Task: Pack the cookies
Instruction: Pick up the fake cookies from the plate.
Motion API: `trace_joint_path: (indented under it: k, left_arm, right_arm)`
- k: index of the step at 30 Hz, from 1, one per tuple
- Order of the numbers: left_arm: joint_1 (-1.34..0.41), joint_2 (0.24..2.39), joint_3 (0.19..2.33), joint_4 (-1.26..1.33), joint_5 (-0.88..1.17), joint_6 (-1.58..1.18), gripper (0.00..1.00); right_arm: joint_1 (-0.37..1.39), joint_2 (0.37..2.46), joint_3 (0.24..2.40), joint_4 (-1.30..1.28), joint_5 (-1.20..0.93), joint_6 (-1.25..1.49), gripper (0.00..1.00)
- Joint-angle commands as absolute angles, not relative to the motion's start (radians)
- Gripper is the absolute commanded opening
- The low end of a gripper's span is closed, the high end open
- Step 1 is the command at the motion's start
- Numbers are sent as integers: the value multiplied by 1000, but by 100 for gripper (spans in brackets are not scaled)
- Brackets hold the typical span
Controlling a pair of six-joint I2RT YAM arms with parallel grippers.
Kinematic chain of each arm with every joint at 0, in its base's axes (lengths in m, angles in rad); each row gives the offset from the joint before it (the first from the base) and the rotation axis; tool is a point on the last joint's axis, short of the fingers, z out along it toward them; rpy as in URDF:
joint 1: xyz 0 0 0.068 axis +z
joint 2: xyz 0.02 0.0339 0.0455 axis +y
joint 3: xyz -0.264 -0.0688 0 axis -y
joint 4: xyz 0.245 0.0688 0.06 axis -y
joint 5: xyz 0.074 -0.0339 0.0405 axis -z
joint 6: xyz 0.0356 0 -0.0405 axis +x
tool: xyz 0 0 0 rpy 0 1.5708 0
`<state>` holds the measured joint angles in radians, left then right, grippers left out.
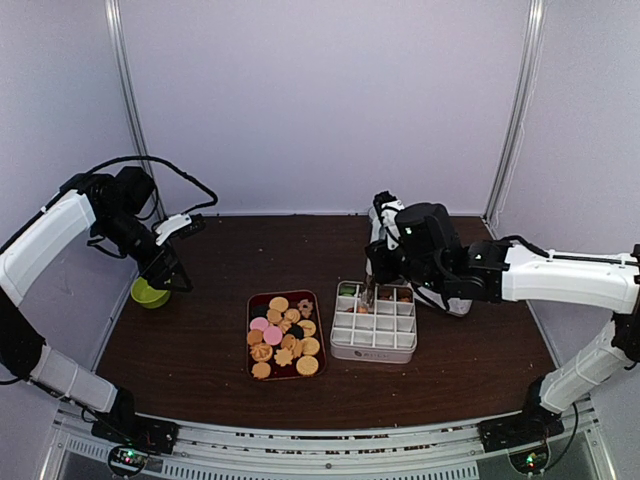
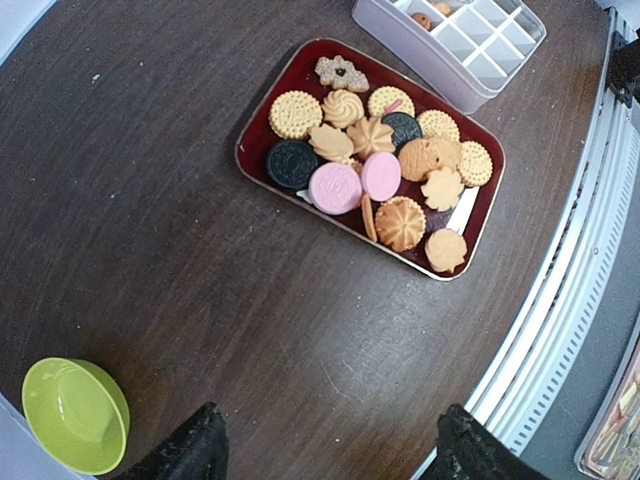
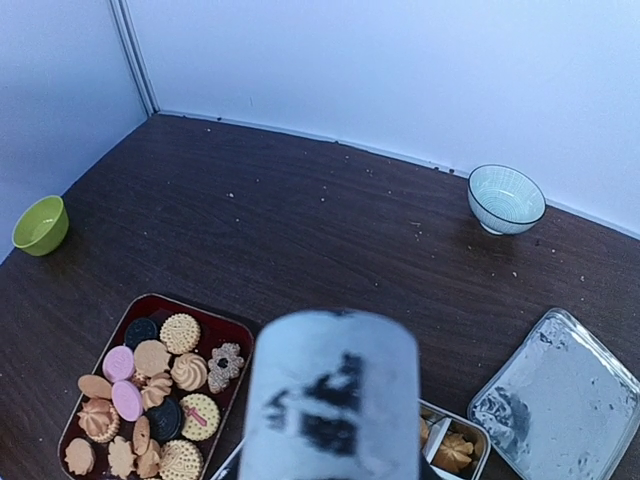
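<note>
The cookies (image 1: 283, 335) (image 2: 375, 165) (image 3: 150, 395) are heaped on a dark red tray (image 1: 249, 340) (image 2: 258, 125) (image 3: 112, 345) near the middle of the bench (image 1: 200, 350). Round golden ones make up most of the heap. Flower-shaped pieces, two pink rounds and two dark brown rounds are mixed among them, and several overlap. Something white is partly seen under the cookies at the tray's near end, but what it is cannot be told.

A white box (image 1: 372, 352) (image 2: 420, 75) (image 3: 484, 440) divided into square compartments is set just to the right of the tray, close beside it. A few more cookies are seen in its far row of compartments. The nearest compartments are seen bare in the top view.

The right claw (image 1: 368, 288) is held high over the far side of the box. It is mostly closed. In the top view its tips are small with no visible gap, and in the right wrist view they are hidden behind a blurred white and black shape (image 3: 330, 395).

The left claw (image 1: 165, 275) (image 2: 330, 455) is held well to the left of the tray, above the bench. Its dark fingers (image 2: 190, 450) are spread wide with nothing between them. A green bowl (image 1: 148, 293) (image 2: 70, 415) (image 3: 40, 225) is placed just beside it at the bench's left edge.

Farther out, a blue-patterned bowl (image 3: 506, 198) is seen near the back wall. A shallow metal tray (image 3: 555, 400) is laid to the right of the box.
</note>
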<state>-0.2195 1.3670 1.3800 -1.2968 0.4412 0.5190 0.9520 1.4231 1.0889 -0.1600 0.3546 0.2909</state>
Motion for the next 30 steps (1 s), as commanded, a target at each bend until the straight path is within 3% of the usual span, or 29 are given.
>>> trace_joint_path:
  k: [1,17,30]
  left_arm:
    - [-212,1373,1391,-1302,463,533,74]
    - [-208,1377,1388,-1295,455,530,74]
    - [-206,1368,1381,-1296,459,532,74]
  right_arm:
    - [971,1363,1126,-120,353,284,25]
    - [1225,1595,1378,-103,286,302,25]
    - [1264,1850,1582,-110,185,319,30]
